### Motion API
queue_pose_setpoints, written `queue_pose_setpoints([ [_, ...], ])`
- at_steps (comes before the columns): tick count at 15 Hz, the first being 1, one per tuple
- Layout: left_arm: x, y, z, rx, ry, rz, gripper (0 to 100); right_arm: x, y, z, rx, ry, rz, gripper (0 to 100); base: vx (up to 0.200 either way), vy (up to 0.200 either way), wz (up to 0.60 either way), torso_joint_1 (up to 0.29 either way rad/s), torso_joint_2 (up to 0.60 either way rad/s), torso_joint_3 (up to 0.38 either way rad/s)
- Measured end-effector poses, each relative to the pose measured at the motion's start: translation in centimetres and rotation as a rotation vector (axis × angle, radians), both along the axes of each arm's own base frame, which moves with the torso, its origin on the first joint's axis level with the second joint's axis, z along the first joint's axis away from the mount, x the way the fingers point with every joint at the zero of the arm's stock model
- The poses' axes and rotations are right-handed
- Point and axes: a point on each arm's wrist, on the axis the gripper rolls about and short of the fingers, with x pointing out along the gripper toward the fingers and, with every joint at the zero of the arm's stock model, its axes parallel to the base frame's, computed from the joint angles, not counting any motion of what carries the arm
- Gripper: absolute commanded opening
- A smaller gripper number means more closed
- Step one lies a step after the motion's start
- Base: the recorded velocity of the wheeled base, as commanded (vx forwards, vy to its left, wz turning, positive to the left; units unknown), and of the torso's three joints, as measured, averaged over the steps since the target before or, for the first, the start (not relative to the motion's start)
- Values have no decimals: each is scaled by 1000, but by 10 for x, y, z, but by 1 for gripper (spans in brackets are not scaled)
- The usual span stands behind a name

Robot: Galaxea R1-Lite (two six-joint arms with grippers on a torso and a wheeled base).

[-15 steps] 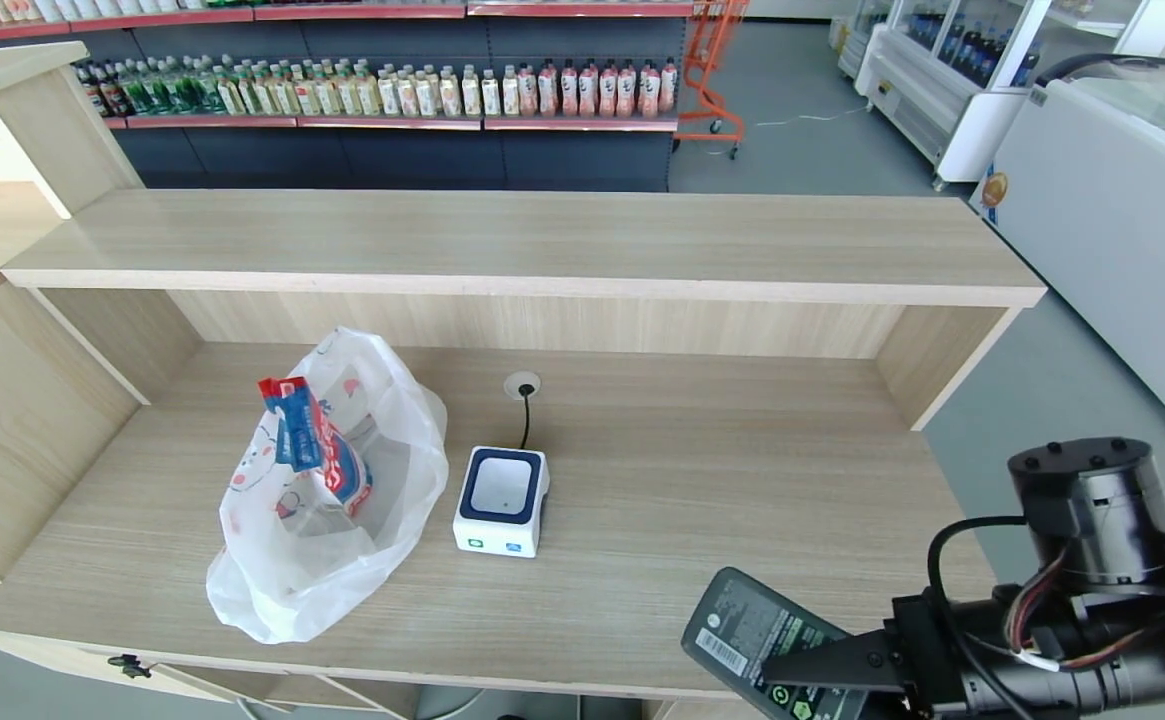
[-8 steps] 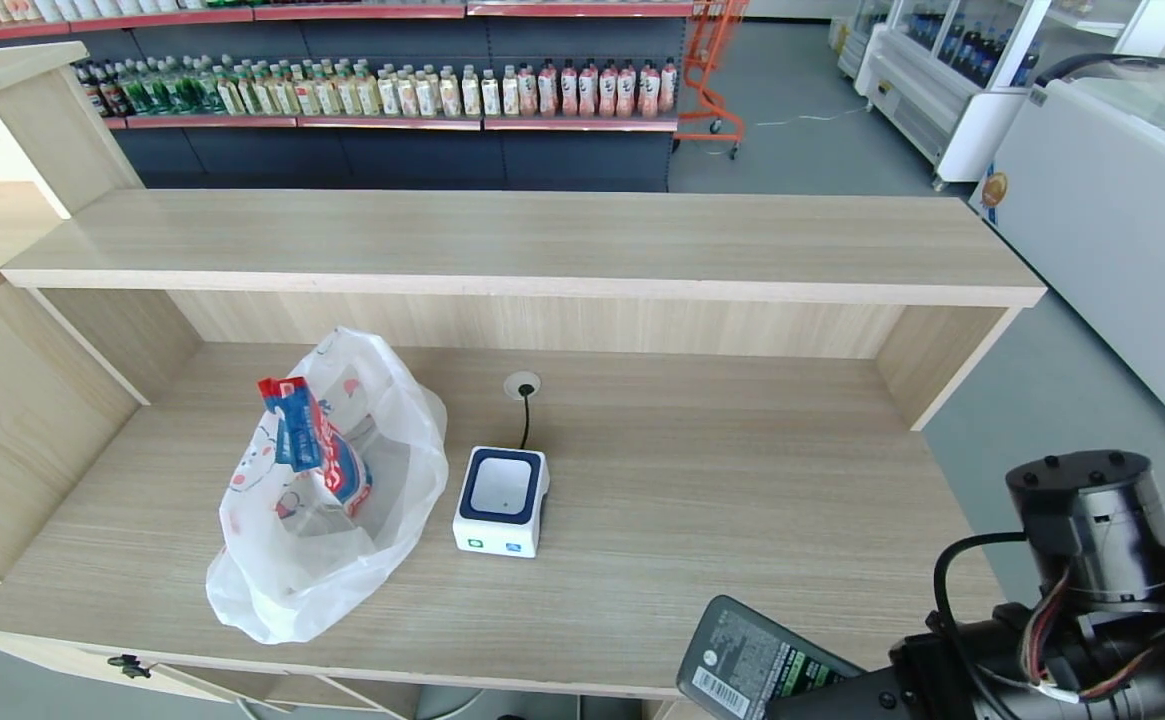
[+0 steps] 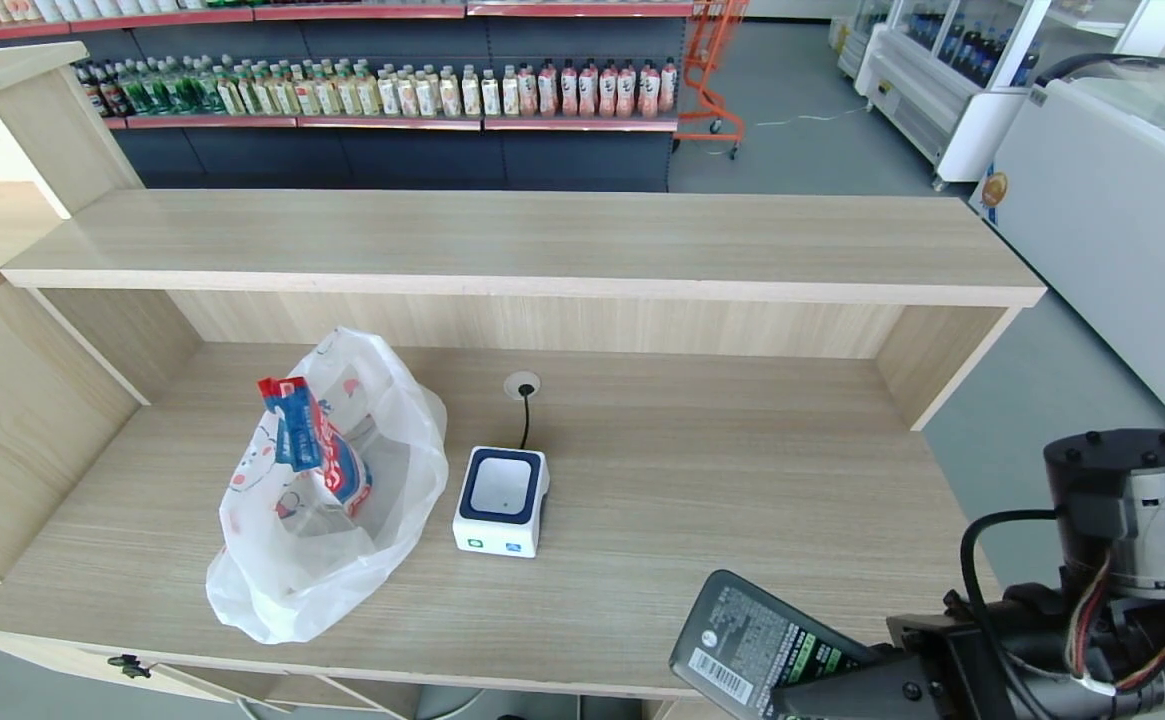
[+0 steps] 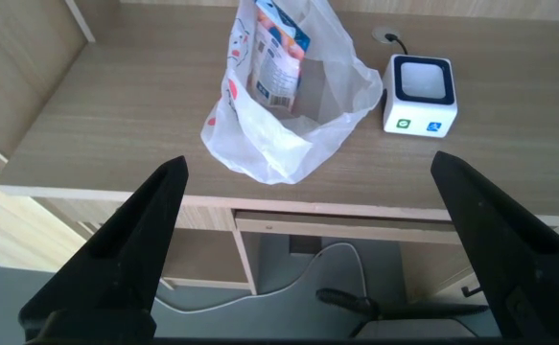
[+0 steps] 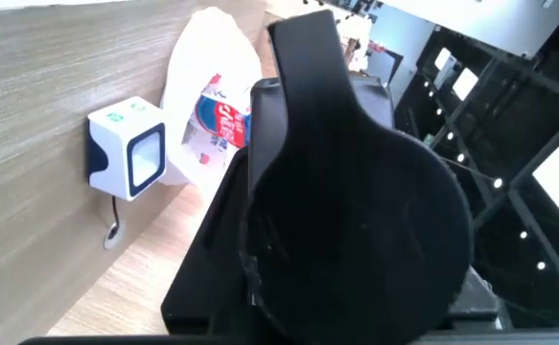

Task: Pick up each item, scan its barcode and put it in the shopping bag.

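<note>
My right gripper (image 3: 827, 680) is shut on a dark grey pump bottle, held over the counter's front right edge with its barcode label facing up. In the right wrist view the bottle (image 5: 356, 230) looms dark in front of the camera. A white barcode scanner (image 3: 500, 498) with a blue-framed window sits mid-counter. Left of it stands the white translucent shopping bag (image 3: 327, 500), with a red and blue packet (image 3: 310, 445) upright inside. My left gripper (image 4: 308, 244) hangs open in front of and above the counter, its fingers (image 4: 130, 249) wide apart.
The wooden counter (image 3: 702, 470) has a raised back ledge (image 3: 522, 245) and side walls. The scanner's black cable (image 3: 525, 415) runs to a grommet behind it. Store shelves with bottles and chest freezers stand beyond the counter.
My right arm dipped with the bottle, then came back up, its wrist shifting a little to the right. The bag, the scanner and the packet have not moved.
</note>
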Motion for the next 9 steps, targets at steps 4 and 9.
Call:
queue_pose_setpoints([
  [4, 0, 0, 0, 0, 0, -1, 100, 1, 2, 5, 37, -51, 18, 0, 0, 0, 0, 0, 0, 0],
  [9, 0, 0, 0, 0, 0, -1, 100, 0, 4, 7, 56, -72, 39, 0, 0, 0, 0, 0, 0, 0],
])
